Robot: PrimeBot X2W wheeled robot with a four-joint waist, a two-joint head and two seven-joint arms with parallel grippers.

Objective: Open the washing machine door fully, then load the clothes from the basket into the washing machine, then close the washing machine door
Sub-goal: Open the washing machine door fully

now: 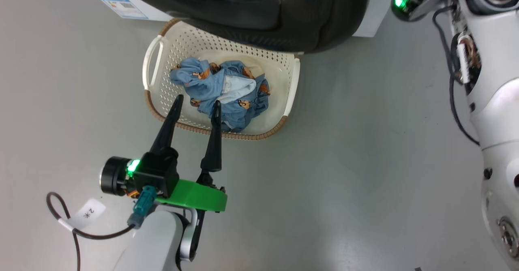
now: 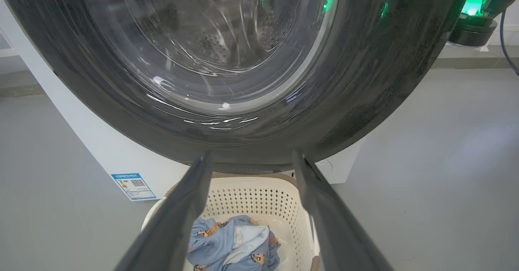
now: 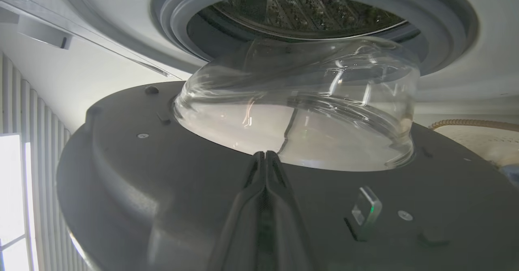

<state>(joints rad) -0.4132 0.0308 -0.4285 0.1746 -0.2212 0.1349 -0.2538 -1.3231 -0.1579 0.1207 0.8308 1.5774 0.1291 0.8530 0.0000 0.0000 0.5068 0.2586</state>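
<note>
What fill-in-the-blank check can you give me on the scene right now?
1. The clothes lie in the ____.
2. The left gripper above them is ____.
3. The right gripper, at the inner face of the washing machine door, is ____.
4. Beyond the door's glass bowl shows the steel ____.
Missing words: basket; open; shut; drum.

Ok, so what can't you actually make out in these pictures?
- Head view: far end of the basket, hidden under the washing machine door.
- Left wrist view: print on the blue sticker, too small.
- Right wrist view: most of the drum, hidden by the rim of the door opening and the glass bowl.
- Right wrist view: whether the shut right hand touches the door; its fingers hide the contact.
</note>
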